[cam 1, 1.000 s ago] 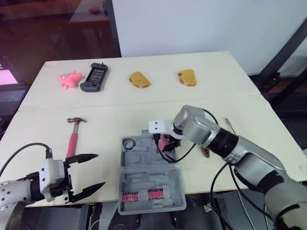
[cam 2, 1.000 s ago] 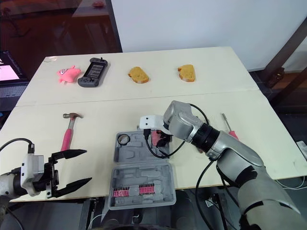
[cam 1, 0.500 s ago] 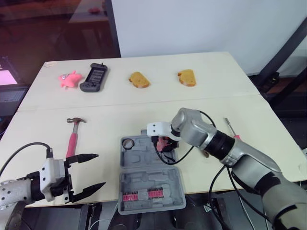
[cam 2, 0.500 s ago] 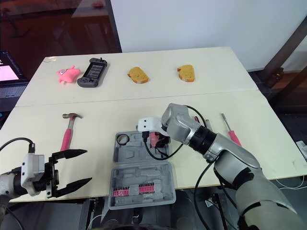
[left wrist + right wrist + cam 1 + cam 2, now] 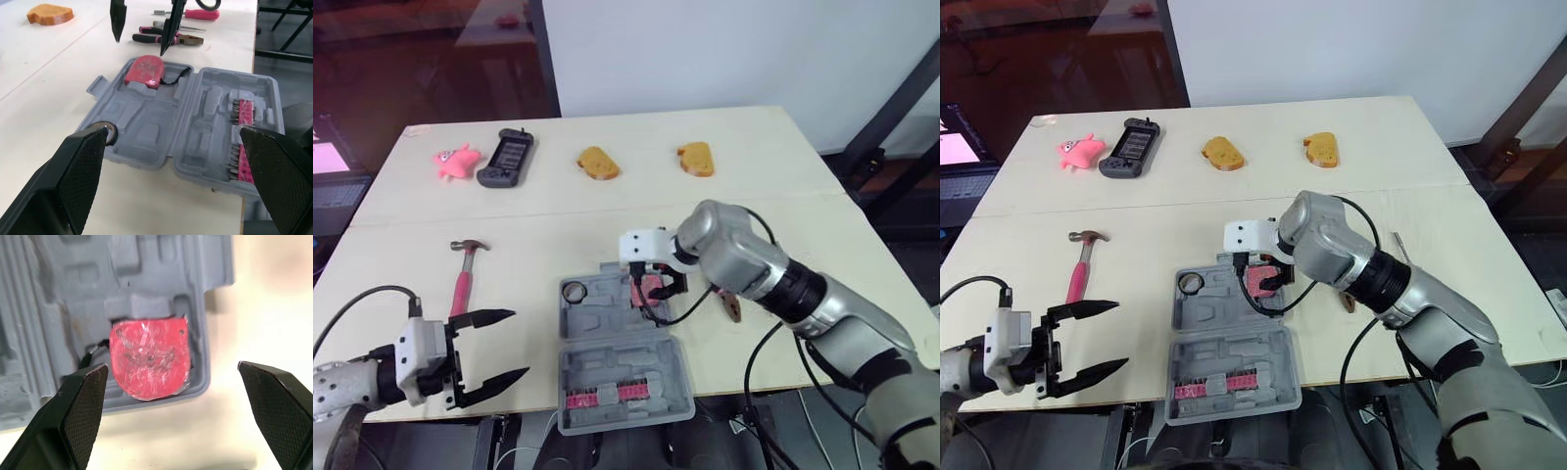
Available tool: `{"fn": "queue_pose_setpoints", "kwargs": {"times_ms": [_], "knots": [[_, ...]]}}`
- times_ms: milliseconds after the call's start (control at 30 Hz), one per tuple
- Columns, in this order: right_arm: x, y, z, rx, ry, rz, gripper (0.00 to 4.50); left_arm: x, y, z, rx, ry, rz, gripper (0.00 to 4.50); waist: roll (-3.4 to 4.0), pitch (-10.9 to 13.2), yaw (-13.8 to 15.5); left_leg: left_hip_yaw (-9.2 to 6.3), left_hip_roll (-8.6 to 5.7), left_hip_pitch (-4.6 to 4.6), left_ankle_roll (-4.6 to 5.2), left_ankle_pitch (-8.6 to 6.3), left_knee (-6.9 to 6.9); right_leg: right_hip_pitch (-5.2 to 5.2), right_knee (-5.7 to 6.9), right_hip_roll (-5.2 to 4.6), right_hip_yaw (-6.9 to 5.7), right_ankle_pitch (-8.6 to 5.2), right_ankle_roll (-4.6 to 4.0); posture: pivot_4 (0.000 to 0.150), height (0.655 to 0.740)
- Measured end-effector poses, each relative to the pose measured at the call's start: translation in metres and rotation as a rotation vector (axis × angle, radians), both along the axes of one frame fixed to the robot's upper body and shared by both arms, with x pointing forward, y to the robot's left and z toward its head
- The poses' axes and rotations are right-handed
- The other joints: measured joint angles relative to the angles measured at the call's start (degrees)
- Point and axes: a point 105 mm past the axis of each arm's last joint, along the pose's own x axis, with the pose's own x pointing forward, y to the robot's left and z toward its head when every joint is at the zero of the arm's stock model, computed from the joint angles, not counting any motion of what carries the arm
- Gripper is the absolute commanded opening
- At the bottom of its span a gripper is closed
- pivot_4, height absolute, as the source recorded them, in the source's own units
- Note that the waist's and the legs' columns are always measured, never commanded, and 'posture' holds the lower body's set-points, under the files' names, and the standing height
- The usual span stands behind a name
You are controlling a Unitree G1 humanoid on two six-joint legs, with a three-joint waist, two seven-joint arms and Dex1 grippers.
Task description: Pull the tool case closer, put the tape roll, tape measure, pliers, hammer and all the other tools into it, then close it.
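One open tool case (image 5: 607, 319) on the tabletop (image 5: 538, 208), both hands empty.
One tape measure (image 5: 651, 288) sits in its 1 o'clock pocket beneath the wide-open right hand (image 5: 140, 45); one tape roll (image 5: 575, 292) at 11. One hammer (image 5: 461, 284) lies at 9 o'clock, one pliers (image 5: 731, 308) at 3, partly behind the right arm. The left hand (image 5: 519, 343), fingers spread wide, hovers at 8. Two bread slices (image 5: 597, 163), one pink toy (image 5: 456, 160) and one game controller (image 5: 505, 158) lie toward 12.

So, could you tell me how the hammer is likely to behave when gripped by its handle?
The hammer will probably hang head-heavy: its metal head sits at the far end of a slim pink handle, so a grip at the near end may let it tilt. It looks rigid, and lying flat it seems unlikely to roll.
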Motion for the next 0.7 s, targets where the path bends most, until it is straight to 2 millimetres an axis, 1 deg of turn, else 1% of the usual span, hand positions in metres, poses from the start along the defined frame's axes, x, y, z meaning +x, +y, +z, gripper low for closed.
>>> {"fn": "queue_pose_setpoints", "kwargs": {"times_ms": [67, 133, 267, 300, 333, 367, 400, 433, 533, 700], "knots": [[-0.001, 0.006, 0.013, 0.132, -0.027, 0.016, 4.48, 0.002, 0.001, 0.0, -0.002, 0.001, -0.003, 4.5, -0.04, 0.0, 0.0, -0.01, 0.01, 0.0, 0.0, 0.0, -0.01, 0.02, -0.01, 0.0, -0.01, 0.0, 0.01, 0.15, 0.74], [-0.003, 0.01, 0.02, 0.243, -0.058, 0.047, 4.48, 0.003, -0.001, 0.0, -0.005, 0.001, -0.015, 4.5, -0.03, 0.0, 0.1, 0.0, 0.0, 0.0, 0.0, 0.0, 0.0, 0.03, -0.01, 0.0, 0.01, 0.01, 0.01, 0.15, 0.74], [-0.006, 0.001, 0.015, 0.362, -0.078, 0.08, 4.48, 0.004, -0.001, -0.004, -0.011, 0.02, -0.021, 4.5, -0.03, 0.0, 0.2, 0.02, -0.01, 0.0, 0.0, 0.0, 0.05, 0.07, -0.02, -0.01, 0.02, 0.0, 0.0, 0.15, 0.74], [-0.007, -0.003, 0.012, 0.373, -0.069, 0.082, 4.08, 0.006, -0.002, -0.003, -0.011, 0.012, -0.027, 4.5, -0.03, 0.0, 0.2, 0.01, -0.01, 0.0, 0.0, 0.0, 0.04, 0.06, 0.0, -0.01, 0.01, 0.01, -0.01, 0.15, 0.74], [-0.007, -0.006, 0.01, 0.377, -0.059, 0.076, 3.95, 0.008, -0.002, -0.001, -0.01, 0.006, -0.03, 4.5, -0.04, 0.0, 0.2, 0.0, 0.0, 0.01, 0.0, 0.0, 0.05, 0.07, 0.0, 0.01, 0.0, 0.01, -0.01, 0.15, 0.74], [-0.009, -0.009, 0.007, 0.393, -0.027, 0.065, 3.63, 0.009, -0.002, 0.0, -0.009, 0.001, -0.033, 4.5, -0.04, 0.0, 0.2, 0.0, 0.01, 0.01, 0.0, 0.0, 0.04, 0.07, 0.0, 0.01, 0.0, 0.01, -0.01, 0.15, 0.74], [-0.012, -0.013, 0.003, 0.415, 0.008, 0.055, 3.11, 0.01, -0.002, 0.0, -0.006, 0.0, -0.034, 4.5, -0.04, 0.0, 0.2, 0.0, 0.01, 0.01, 0.0, 0.0, 0.03, 0.07, -0.01, 0.01, 0.0, 0.01, -0.01, 0.15, 0.74], [-0.016, -0.015, -0.001, 0.452, 0.054, 0.047, 2.7, 0.011, -0.001, 0.0, -0.005, 0.0, -0.037, 4.5, -0.04, 0.0, 0.2, 0.01, 0.01, 0.01, 0.0, 0.0, 0.02, 0.07, -0.01, 0.01, 0.01, 0.01, 0.0, 0.15, 0.74], [-0.024, -0.017, -0.012, 0.491, 0.107, 0.044, 2.7, 0.013, 0.0, 0.002, -0.001, -0.005, -0.042, 4.5, -0.03, 0.0, 0.0, 0.02, 0.02, 0.01, 0.0, 0.0, 0.0, 0.05, -0.01, 0.01, 0.01, 0.01, 0.0, 0.15, 0.74], [-0.021, -0.023, -0.027, 0.514, 0.081, 0.029, 2.7, 0.013, 0.0, 0.002, 0.005, 0.0, -0.053, 4.5, -0.03, 0.0, 0.1, 0.02, 0.02, 0.01, 0.0, 0.0, 0.02, 0.06, -0.01, 0.01, 0.02, 0.01, -0.01, 0.15, 0.74]]}}
